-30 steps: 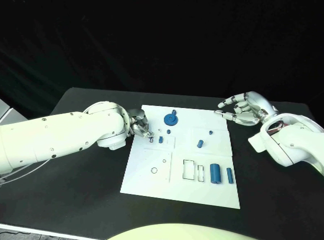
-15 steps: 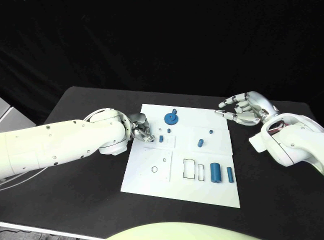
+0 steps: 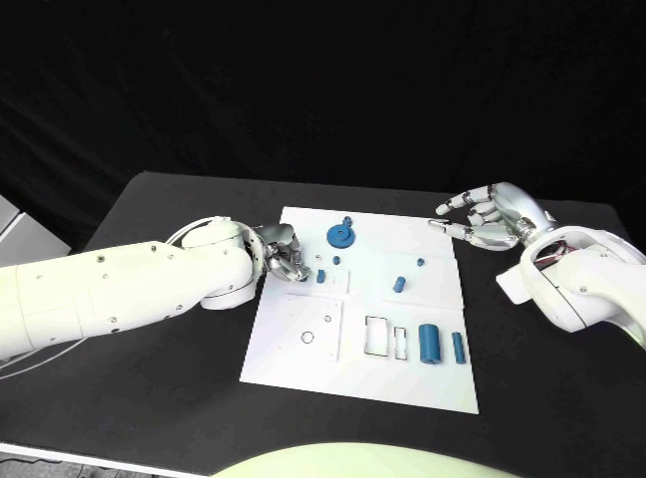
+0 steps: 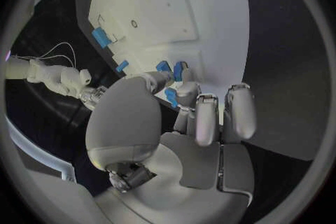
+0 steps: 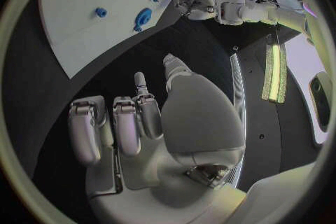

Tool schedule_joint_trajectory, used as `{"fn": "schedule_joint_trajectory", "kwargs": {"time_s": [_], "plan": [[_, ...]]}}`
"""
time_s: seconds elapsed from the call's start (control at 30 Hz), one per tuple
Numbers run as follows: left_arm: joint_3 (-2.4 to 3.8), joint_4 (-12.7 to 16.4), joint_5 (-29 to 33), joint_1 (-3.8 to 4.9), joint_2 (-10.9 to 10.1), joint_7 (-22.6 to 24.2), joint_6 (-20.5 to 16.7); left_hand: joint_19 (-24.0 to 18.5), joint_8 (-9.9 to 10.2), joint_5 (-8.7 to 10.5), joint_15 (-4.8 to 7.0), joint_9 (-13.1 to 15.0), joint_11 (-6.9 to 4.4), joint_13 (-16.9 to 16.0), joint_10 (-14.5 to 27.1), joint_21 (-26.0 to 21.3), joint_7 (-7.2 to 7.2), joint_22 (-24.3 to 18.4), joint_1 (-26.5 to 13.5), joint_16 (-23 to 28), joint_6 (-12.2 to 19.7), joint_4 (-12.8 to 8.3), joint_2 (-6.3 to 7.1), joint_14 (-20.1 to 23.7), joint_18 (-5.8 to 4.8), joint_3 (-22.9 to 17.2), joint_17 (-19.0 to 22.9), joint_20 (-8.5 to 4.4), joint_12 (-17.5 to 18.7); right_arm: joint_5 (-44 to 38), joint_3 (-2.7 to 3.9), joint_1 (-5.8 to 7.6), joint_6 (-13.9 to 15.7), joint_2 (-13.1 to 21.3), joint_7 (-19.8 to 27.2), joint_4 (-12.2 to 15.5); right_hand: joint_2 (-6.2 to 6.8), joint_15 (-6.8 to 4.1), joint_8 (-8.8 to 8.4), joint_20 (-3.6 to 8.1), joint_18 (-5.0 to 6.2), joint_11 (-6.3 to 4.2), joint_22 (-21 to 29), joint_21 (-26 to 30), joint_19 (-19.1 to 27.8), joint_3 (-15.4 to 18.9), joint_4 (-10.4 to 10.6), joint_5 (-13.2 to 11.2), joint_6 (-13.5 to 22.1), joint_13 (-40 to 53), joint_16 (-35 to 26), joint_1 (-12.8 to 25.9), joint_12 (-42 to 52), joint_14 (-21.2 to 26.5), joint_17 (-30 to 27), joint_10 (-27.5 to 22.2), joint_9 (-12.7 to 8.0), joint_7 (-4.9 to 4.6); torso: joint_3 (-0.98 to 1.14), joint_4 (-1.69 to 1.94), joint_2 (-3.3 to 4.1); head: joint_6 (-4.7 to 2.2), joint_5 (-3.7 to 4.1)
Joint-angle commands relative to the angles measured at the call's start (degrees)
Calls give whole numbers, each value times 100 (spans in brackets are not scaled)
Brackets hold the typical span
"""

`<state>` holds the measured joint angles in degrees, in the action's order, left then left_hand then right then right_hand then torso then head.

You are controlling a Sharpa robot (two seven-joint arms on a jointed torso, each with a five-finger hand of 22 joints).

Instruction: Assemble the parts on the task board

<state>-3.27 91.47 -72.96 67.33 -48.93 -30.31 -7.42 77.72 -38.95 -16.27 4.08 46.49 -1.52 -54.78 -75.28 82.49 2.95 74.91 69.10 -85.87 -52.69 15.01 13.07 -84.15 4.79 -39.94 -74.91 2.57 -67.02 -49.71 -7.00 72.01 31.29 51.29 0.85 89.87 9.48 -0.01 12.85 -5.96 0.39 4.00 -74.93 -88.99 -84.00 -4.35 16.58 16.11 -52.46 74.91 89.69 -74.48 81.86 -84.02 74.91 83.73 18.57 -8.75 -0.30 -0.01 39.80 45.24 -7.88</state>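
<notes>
A robot lab; black-draped table (image 3: 150,329), white task board (image 3: 302,363), dark backdrop.

Robot arms and hands: two white arms, two silver hands.
Left arm: enters from the left, reaching inward; left hand (image 3: 281,253) lowered, fingers (image 4: 208,117) curled in together, thumb tip close by the fingertips. Right arm: enters from the right, bent at the elbow; right hand (image 3: 491,219) raised, fingers (image 5: 125,123) loosely curled and apart, holding nothing.
</notes>
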Motion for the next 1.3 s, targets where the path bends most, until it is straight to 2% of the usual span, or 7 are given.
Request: {"fn": "schedule_joint_trajectory", "kwargs": {"time_s": [0.03,0.43,0.83,1.3], "plan": [[-1,8,-130,-11,10,52,14,25,-19,-22,40,12,-4,-5,-42,24,-37,5,-23,-31,-84,-1056,-18,-365,-110,-1078,-590,-5,-20,-55,0,-5,-70,-3,71,3,-59,-21,38,21,-6,-5,-1429,29,-539,39,9,20,37,841,-39,-19,-5,-560,1361,-24,-5,10,-1,-3,0,4,3],[22,79,364,-10,-80,14,148,27,-23,-19,46,12,-13,-38,-69,26,-45,7,-41,-35,-99,-1083,0,-368,-110,-1117,-598,-7,-43,-55,0,-6,-72,1,68,4,-59,-21,38,21,-6,-5,-1429,29,-539,39,9,20,37,841,-39,-19,-5,-560,1361,-24,-5,10,3,3,-5,33,16],[33,86,443,-10,-153,85,-145,44,-23,-21,50,11,-16,-22,-67,36,-47,28,-44,-35,-103,-1099,4,-368,-114,-1141,-597,-8,-31,-55,0,-7,-68,-1,70,4,-59,-21,38,21,-6,-5,-1429,29,-539,39,9,20,37,841,-39,-19,-5,-560,1361,-24,-5,10,8,-2,-5,32,13],[33,65,402,-10,-139,178,-304,50,-21,-15,51,10,-17,17,-53,41,-46,36,-48,-30,-103,-1102,1,-365,-116,-1154,-585,-9,-5,-56,0,-7,-67,1,68,8,-69,-22,43,23,-5,-7,-1428,32,-538,48,8,25,36,846,-40,-10,2,-560,1359,-18,-7,11,3,-2,0,33,27]]}}
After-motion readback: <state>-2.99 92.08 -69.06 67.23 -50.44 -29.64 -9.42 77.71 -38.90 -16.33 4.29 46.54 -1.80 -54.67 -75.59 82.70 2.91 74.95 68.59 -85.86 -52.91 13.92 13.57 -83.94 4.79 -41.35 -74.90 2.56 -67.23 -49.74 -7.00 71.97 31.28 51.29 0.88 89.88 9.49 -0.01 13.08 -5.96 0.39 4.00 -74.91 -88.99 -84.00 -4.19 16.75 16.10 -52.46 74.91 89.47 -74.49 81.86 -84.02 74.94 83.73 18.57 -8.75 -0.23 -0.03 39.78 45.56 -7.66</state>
